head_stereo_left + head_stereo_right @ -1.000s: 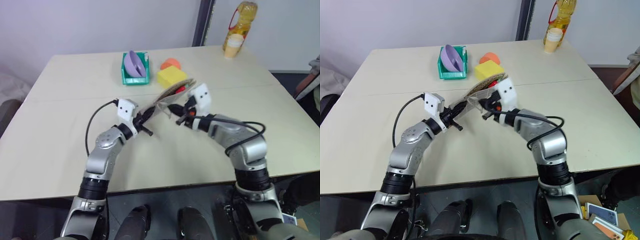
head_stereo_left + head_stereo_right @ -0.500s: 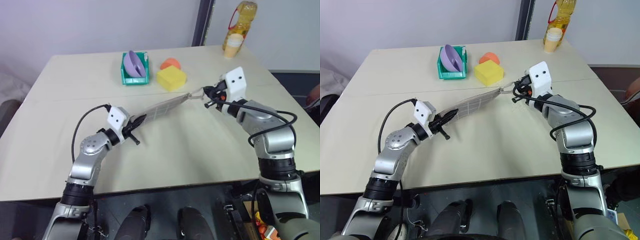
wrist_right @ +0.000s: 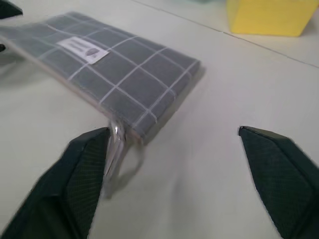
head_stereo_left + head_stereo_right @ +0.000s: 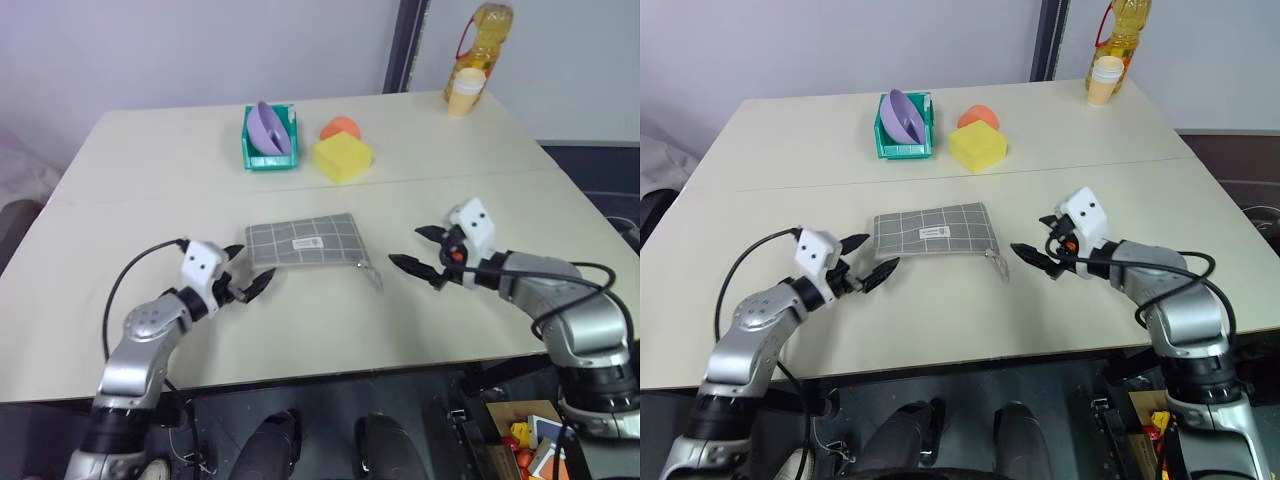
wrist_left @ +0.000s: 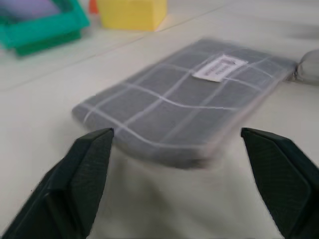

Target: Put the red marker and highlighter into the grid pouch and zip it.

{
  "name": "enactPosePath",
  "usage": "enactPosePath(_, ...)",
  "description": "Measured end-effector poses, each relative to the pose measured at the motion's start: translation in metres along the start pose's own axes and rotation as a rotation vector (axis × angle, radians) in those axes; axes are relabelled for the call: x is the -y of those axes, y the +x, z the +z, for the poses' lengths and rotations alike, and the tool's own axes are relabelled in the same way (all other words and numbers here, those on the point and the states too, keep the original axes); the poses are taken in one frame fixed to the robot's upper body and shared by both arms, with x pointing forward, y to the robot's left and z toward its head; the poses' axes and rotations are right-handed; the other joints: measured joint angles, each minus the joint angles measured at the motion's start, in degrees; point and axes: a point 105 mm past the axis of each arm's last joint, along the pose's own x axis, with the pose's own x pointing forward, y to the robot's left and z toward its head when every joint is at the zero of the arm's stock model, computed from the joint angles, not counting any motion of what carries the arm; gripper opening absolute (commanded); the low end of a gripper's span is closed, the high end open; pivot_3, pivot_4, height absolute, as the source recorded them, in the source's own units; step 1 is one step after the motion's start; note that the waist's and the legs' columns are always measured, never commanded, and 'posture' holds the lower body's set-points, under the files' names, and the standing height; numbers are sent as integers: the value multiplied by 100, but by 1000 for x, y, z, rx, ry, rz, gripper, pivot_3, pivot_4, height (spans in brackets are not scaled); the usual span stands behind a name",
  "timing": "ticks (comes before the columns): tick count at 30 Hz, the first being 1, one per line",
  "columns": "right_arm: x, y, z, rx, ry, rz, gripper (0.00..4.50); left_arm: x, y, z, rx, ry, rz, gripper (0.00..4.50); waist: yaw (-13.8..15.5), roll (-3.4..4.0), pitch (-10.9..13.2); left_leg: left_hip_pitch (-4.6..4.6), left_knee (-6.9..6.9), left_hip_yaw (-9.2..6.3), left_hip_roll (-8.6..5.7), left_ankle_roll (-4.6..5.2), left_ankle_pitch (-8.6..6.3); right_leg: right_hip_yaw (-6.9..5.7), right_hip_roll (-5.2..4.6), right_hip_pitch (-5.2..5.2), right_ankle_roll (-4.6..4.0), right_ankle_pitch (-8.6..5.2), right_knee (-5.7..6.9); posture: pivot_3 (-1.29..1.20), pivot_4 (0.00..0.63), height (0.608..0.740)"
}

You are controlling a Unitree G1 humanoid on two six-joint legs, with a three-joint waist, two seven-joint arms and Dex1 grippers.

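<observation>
The left hand (image 4: 247, 283) hangs low over the near left part of the desk (image 4: 150, 180), its two black fingers spread wide and nothing between them. It points toward the left short end of the pouch (image 4: 303, 241), close to that end but not touching it. In the left wrist view the pouch (image 5: 189, 112) lies just beyond the parted fingers (image 5: 79, 169).

The right hand (image 4: 420, 258) sits across from it on the near right, fingers also spread apart and empty, aimed at the pouch's right end. A small gap of bare desk separates its tips from the zip pull (image 4: 368, 268), which trails off the pouch's near right corner. In the right wrist view the pull (image 3: 115, 144) shows beside one finger (image 3: 75, 169).

The pouch lies flat on the desk between the two hands, long axis running left to right, white label facing up. Whether its zip is closed I cannot tell.

Farther back stand a yellow block (image 4: 343, 157) and, behind it, an orange thing (image 4: 341, 127); left of these is a green bin (image 4: 270, 145) holding a purple bowl (image 4: 266, 127). At the far right corner stand a cup (image 4: 465, 93) and an oil bottle (image 4: 487, 35).
</observation>
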Motion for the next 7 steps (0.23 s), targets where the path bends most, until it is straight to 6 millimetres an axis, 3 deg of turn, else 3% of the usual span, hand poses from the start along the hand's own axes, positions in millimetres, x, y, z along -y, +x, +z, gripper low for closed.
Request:
enactPosePath(3, 7, -7, -5, 24, 46, -15, 4041, -8, -17, -20, -63, -37, 77, 4125, 23, 2, 1, -2, 2, 0, 0, 0, 0, 0, -2, 0, -1, 0, -1, 0, 150, 740)
enactPosePath(7, 10, -12, -6, 53, 54, -19, 4041, -17, -27, -26, -72, -48, 151, 4125, 65, 1, 1, -2, 4, -1, 0, -1, 0, -1, -6, 5, -20, -10, -5, 0, 150, 740)
